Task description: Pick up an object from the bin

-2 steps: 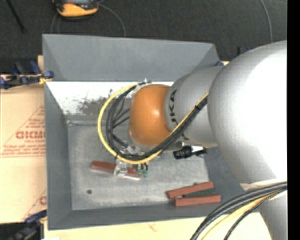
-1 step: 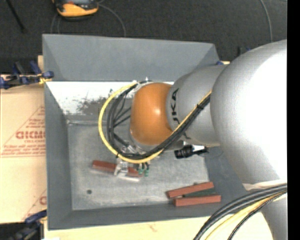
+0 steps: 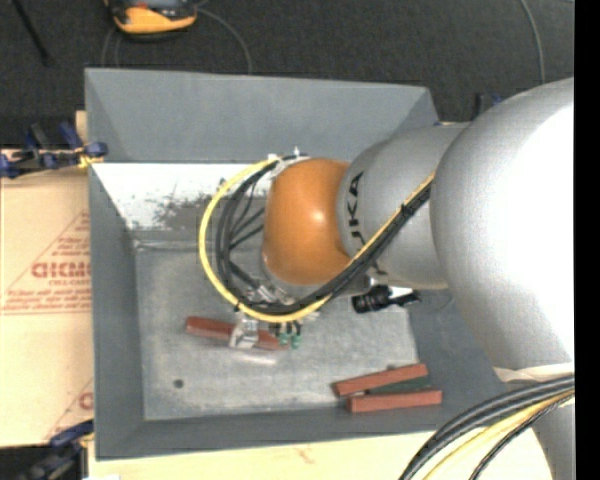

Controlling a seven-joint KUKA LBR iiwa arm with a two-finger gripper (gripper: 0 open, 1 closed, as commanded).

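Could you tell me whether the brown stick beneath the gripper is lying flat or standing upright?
Lying flat: the brown stick stretches along the bin floor, its right part under the gripper.

Can't identify the dark speck (image 3: 178, 384) on the bin (image 3: 115, 298) floor, nor see the middle of the reddish-brown bar (image 3: 205, 326) under the gripper (image 3: 248, 336), nor the right wall behind the arm (image 3: 500, 218).

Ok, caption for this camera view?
Pincer down at a reddish-brown bar mid-bin; two similar bars lie at lower right.

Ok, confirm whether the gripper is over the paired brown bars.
No, the gripper sits at a lone brown bar, apart from the pair.
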